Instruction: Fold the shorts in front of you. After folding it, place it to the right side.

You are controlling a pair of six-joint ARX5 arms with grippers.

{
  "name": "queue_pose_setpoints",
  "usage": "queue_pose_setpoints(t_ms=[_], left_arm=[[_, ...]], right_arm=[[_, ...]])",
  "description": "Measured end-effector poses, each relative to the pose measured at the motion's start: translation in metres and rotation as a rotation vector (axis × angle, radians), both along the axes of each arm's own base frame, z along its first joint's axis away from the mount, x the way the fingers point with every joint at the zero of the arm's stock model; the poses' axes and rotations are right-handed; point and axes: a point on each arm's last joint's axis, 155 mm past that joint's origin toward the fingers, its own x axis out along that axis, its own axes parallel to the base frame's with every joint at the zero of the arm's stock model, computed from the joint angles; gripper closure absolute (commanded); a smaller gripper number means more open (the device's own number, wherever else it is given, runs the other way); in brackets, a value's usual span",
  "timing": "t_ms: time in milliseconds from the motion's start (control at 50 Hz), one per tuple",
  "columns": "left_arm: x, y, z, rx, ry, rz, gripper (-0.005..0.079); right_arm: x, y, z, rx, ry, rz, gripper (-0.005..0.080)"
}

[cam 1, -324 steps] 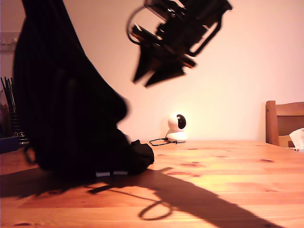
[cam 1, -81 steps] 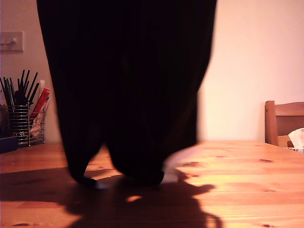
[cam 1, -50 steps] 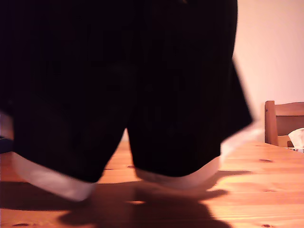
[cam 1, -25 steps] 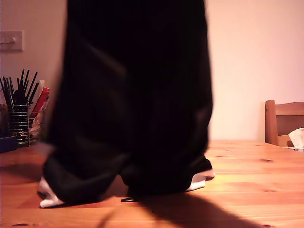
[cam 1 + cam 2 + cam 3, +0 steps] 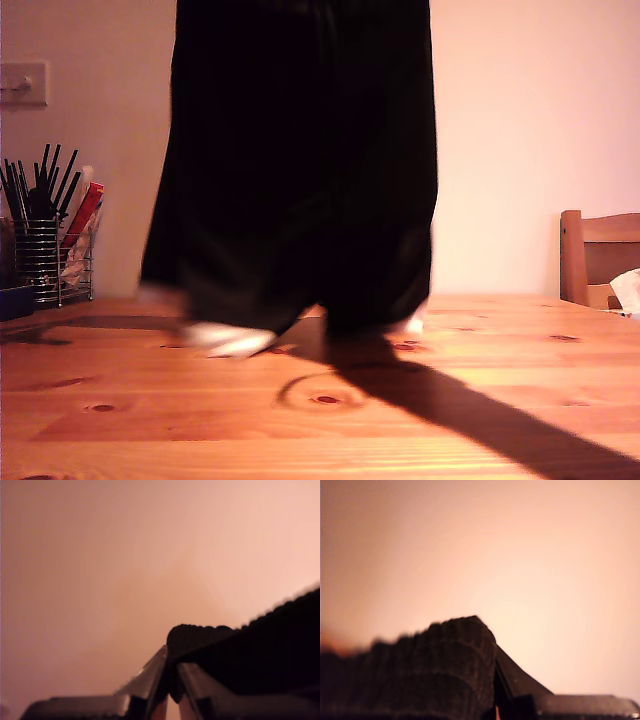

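Observation:
The black shorts (image 5: 300, 170) hang upright in the middle of the exterior view, running from the picture's top edge down to the table (image 5: 450, 420). Their pale leg hems (image 5: 232, 340) are blurred and brush the wood. Both grippers are above that view's top edge. In the first wrist view my first gripper (image 5: 172, 682) is shut on a ribbed fold of the shorts (image 5: 260, 655). In the second wrist view my second gripper (image 5: 496, 695) is shut on the gathered waistband of the shorts (image 5: 420, 670), with one finger (image 5: 520, 687) showing beside the cloth. Behind both grippers is only plain wall.
At the exterior view's left a wire holder (image 5: 40, 255) holds dark sticks, with a wall switch (image 5: 22, 85) above it. At that view's right stand a wooden chair (image 5: 598, 255) and something white (image 5: 628, 290). The shorts cast a long shadow (image 5: 480, 410) across the table.
The shorts were bunched at the exterior view's left under one arm, then spread wide and flared toward the camera. Now they hang narrower and farther back, their hems higher in the picture.

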Motion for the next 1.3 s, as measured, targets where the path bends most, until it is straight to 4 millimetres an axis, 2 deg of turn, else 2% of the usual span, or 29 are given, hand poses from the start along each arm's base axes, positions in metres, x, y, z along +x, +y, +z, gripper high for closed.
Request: queue_pose_setpoints(t_ms=[80, 140, 200, 240, 460, 600, 720, 840, 920, 1060, 1180, 1300], left_arm=[[-0.007, 0.002, 0.022, -0.014, -0.053, -0.005, 0.0766], [-0.012, 0.003, 0.034, -0.02, -0.08, -0.015, 0.0766], [-0.016, 0.006, 0.036, -0.021, -0.077, -0.012, 0.0766], [-0.017, 0.007, 0.03, -0.033, -0.042, -0.012, 0.0766], [-0.013, 0.009, -0.045, -0.091, 0.262, -0.049, 0.0766], [0.007, 0.014, -0.093, -0.103, 0.392, -0.036, 0.0766], [0.02, 0.014, -0.138, -0.095, 0.509, -0.042, 0.0766], [0.021, 0.013, -0.162, -0.096, 0.572, -0.053, 0.0766], [0.021, 0.015, -0.165, -0.106, 0.583, -0.061, 0.0766], [0.025, 0.017, -0.165, -0.144, 0.571, -0.08, 0.0766], [0.024, 0.022, -0.174, -0.157, 0.594, -0.093, 0.0765], [0.026, 0.018, -0.167, -0.171, 0.568, -0.129, 0.0765]], right_arm=[[-0.007, -0.001, 0.016, 0.035, -0.027, 0.014, 0.0765], [-0.01, 0.002, 0.02, 0.048, -0.032, 0.033, 0.0765], [-0.011, 0.005, 0.016, 0.057, -0.012, 0.052, 0.0765], [-0.012, 0.008, 0.006, 0.06, 0.029, 0.073, 0.0765], [-0.016, 0.007, -0.068, 0.138, 0.323, 0.129, 0.0765], [-0.001, 0.012, -0.114, 0.128, 0.433, 0.136, 0.0765], [0.011, 0.025, -0.167, 0.133, 0.554, 0.159, 0.0765], [0.011, 0.032, -0.2, 0.135, 0.634, 0.175, 0.0765], [0.011, 0.034, -0.203, 0.15, 0.642, 0.182, 0.0765], [0.021, 0.034, -0.191, 0.206, 0.58, 0.193, 0.0765], [0.025, 0.034, -0.195, 0.223, 0.566, 0.197, 0.0765], [0.031, 0.04, -0.186, 0.263, 0.523, 0.217, 0.0765]])
